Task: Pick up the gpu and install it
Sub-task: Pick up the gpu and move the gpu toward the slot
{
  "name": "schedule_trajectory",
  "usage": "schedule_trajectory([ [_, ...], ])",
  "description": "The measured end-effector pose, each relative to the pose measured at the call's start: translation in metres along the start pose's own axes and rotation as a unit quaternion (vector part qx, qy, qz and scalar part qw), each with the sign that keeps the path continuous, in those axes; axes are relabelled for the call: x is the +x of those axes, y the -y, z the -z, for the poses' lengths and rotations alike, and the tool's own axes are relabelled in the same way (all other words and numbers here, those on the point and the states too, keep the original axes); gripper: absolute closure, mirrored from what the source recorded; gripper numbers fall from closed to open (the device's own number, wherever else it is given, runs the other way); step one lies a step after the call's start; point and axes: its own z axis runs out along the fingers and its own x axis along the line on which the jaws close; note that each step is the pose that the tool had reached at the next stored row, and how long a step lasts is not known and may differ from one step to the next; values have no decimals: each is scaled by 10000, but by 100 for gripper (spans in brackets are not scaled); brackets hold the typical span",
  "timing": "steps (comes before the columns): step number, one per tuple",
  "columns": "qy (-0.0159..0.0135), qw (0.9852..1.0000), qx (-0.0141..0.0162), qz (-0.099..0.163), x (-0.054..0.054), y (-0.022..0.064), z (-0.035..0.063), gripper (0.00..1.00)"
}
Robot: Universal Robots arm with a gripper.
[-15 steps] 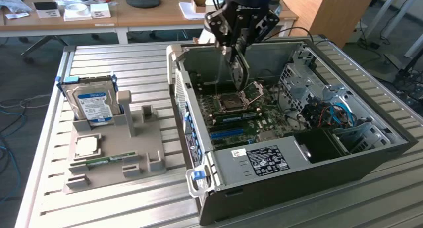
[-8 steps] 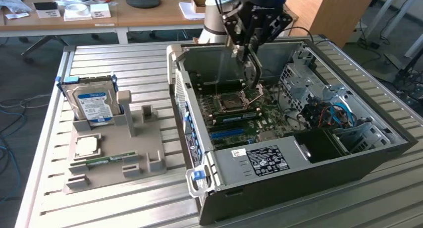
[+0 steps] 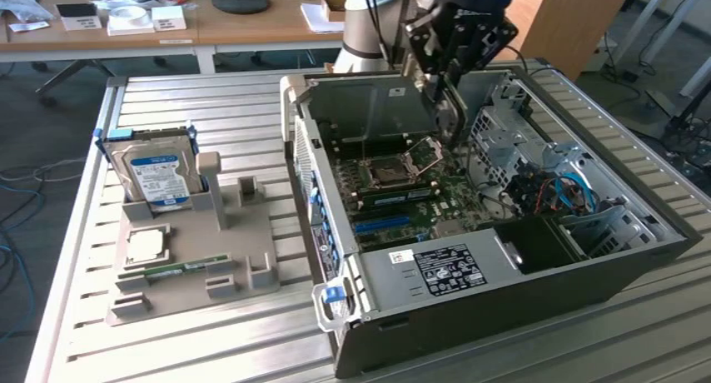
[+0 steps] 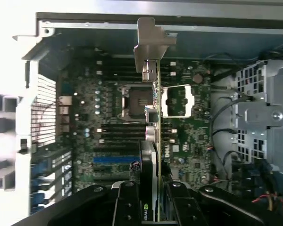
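Note:
My gripper [image 4: 153, 207] is shut on the gpu [image 4: 152, 155], which I see edge-on, a thin dark card with a silver metal bracket [image 4: 150, 44] at its far end. The card hangs over the motherboard [image 4: 108, 136] of the open computer case, in line with the CPU socket [image 4: 137, 101] and apart from the board. In the exterior view the gripper [image 3: 447, 83] reaches down into the case [image 3: 467, 316] from above, with the gpu [image 3: 447, 121] hanging upright below the fingers, above the board's far end.
A grey holder [image 3: 239, 241] on the exterior view's left carries a blue-labelled hard drive [image 3: 156, 171], a CPU [image 3: 146, 246] and a green RAM stick [image 3: 178, 271]. Drive cages and cables [image 3: 555, 191] fill the case's right side. Blue slots [image 3: 384, 225] lie on the board.

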Motion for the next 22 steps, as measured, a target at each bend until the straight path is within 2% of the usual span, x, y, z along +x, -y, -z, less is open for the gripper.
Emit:
schedule_trajectory([
  [12,0,10000,-6,2,-485,-12,-20,73],
  [13,0,10000,-6,3,-563,-14,-23,73],
  [15,0,10000,-7,2,-646,-16,-27,73],
  [22,0,10000,-7,3,-856,-21,-36,73],
])
